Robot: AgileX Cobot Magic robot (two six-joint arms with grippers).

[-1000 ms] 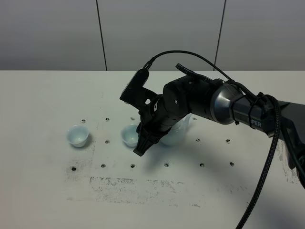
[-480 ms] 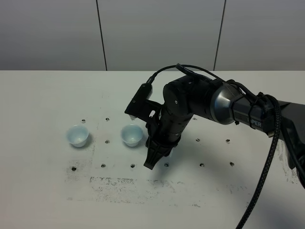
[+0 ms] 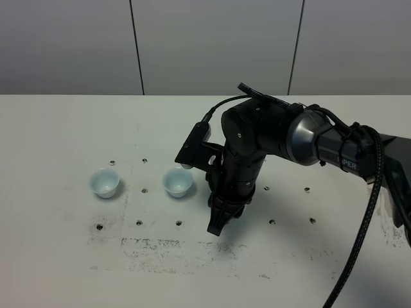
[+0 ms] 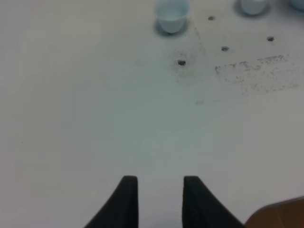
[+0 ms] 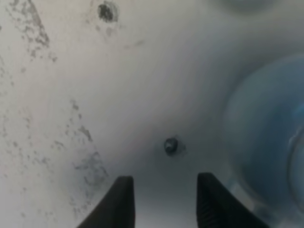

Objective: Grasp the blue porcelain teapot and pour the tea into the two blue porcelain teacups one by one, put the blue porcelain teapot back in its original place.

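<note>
**Right fingers down beside the teapot, nothing gripped**

Started far left: caught the left gripper (image 4: 160,180) hanging over bare table (image 3: 58,135), fingers apart with nothing between them, well apart from all the crockery. Next along, picked out the outer teacup (image 3: 104,183), upright and alone, then the inner teacup (image 3: 177,182), upright too, near the dark arm (image 3: 270,138) but clear of it. Then the action: found the right gripper (image 3: 216,228) pointed straight down near the inner teacup, on its right in the high view, tips low over the table. Checked the wrist view and saw its fingers (image 5: 122,202) parted, framing only a screw hole (image 5: 171,145) and bare surface. Gripped nothing. Spotted the blue porcelain teapot (image 5: 266,142) as a big pale-blue blur just outside one finger, beside the gap rather than inside it; hidden behind the arm in the high view. Could not make out handle or spout through that blur, so could not call the pot's long axis. Judged the grasp as not yet made: called for a sidestep toward the pot, bringing the loop handle between the fingers. Clearly a job for the right arm, sitting right beside the pot, with the left well apart.
</note>
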